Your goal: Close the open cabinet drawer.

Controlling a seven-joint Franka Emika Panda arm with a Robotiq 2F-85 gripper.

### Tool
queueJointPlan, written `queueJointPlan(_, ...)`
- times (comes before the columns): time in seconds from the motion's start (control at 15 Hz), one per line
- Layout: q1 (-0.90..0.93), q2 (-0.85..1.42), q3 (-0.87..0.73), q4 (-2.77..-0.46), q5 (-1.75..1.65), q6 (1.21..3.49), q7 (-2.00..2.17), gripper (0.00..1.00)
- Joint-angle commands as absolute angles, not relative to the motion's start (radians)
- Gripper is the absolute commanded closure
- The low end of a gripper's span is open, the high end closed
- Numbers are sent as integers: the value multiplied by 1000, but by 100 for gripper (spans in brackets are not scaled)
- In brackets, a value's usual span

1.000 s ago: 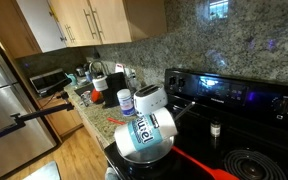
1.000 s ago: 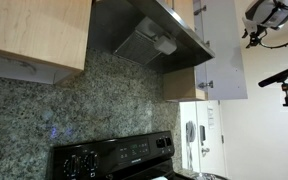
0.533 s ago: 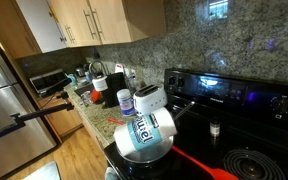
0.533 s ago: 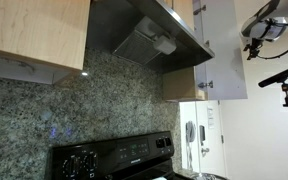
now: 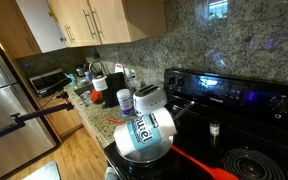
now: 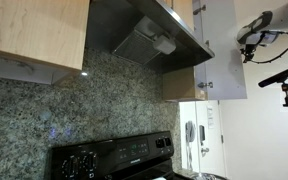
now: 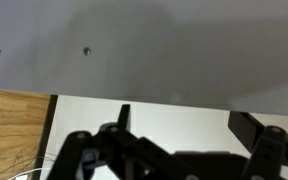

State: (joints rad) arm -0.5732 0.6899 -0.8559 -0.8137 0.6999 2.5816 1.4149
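No drawer shows. In an exterior view a pale cabinet door stands swung out beside the range hood, high on the wall. My arm's end hangs just right of its outer edge, near the top; the jaws cannot be made out there. In the wrist view my gripper is open and empty, its two dark fingertips spread wide. Behind them are a flat grey surface with two small holes, a white band below it, and a strip of wood grain at the left.
The range hood and wooden upper cabinets sit above a black stove. A pot stands on the stove. The counter holds bottles and jars. A steel fridge is beside it. A camera stand is near the arm.
In the exterior view of the hood my arm has moved down and left, closer to the swung-out door. The stove and counter scene has not changed.
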Motion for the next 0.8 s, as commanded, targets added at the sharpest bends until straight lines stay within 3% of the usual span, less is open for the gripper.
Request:
queueJointPlan(0.0,-633,629,-644,-758,582,2558,1333,0)
queueJointPlan(0.73,-448,360,-652,-1137,586,2583,926,0)
